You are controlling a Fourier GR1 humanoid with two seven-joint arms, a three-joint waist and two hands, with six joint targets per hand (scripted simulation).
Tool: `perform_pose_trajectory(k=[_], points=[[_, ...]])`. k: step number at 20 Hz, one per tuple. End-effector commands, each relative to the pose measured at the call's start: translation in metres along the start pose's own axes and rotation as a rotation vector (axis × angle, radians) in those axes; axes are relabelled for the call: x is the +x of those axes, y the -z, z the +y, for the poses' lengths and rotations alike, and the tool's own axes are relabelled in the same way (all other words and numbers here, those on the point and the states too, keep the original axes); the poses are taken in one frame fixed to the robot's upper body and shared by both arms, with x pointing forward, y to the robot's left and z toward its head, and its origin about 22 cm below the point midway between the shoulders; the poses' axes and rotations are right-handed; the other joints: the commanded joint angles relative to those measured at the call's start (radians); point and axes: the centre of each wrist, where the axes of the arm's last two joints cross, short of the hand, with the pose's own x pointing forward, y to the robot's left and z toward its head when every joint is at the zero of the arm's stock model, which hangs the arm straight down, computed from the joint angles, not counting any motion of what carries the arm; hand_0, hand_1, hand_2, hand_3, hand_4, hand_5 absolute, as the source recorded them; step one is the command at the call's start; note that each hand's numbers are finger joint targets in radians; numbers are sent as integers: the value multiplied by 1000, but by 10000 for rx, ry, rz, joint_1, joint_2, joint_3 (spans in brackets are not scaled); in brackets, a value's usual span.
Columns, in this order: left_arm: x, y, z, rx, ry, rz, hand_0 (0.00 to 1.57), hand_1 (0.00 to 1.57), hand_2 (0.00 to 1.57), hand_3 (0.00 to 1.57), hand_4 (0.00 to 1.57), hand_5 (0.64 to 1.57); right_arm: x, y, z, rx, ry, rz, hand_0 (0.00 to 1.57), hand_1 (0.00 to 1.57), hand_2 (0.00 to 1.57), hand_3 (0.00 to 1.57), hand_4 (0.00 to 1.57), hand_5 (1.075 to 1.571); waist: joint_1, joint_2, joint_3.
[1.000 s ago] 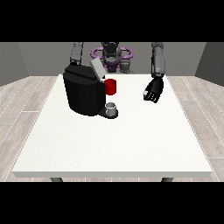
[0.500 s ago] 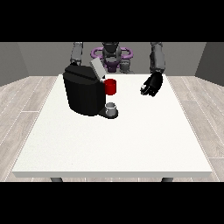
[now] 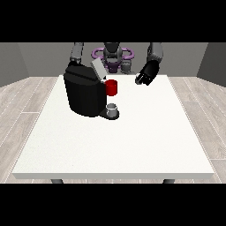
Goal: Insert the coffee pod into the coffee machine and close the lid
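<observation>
White worktop (image 3: 132, 141), robot at its far edge. Black coffee machine (image 3: 84, 93) stands on the far part of the worktop, towards the view's left, with its grey lid (image 3: 98, 69) tilted up and open. A red thing at the machine (image 3: 111, 87) sits on the machine's right side, below the lid. A small grey thing (image 3: 113, 107) rests on the machine's base just beneath the red one (cannot tell whether this is the coffee pod, so its whereabouts are not settled from this view).

The robot hand at the view's right (image 3: 145, 76) hangs in the air over the worktop's far edge, right of the machine and apart from it; nothing shows in it. Its fingers look curled inward, though at this scale I cannot tell for certain whether they are together or apart.

The arm at the view's left drops behind the machine; its robot hand is hidden, state not to be told.
</observation>
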Motion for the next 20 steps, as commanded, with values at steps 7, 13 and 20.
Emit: perform_pose_trajectory(k=[7,13,20], points=[[48,18,18,-7,286,-581,1331,1331,1351,1323,592,1571,1,2,-8,63,320,-257,0,0,0,0,0,1571,-188,-389,-2],[83,21,97,704,-694,-517,1221,1221,1266,1292,509,1571,26,12,9,41,446,-1125,0,0,0,0,0,1571,-781,148,-1],[106,20,120,1367,-448,-733,1174,1174,1254,1266,479,1571,46,31,-29,-175,380,-1270,0,0,0,0,0,1571,-948,548,-1]])
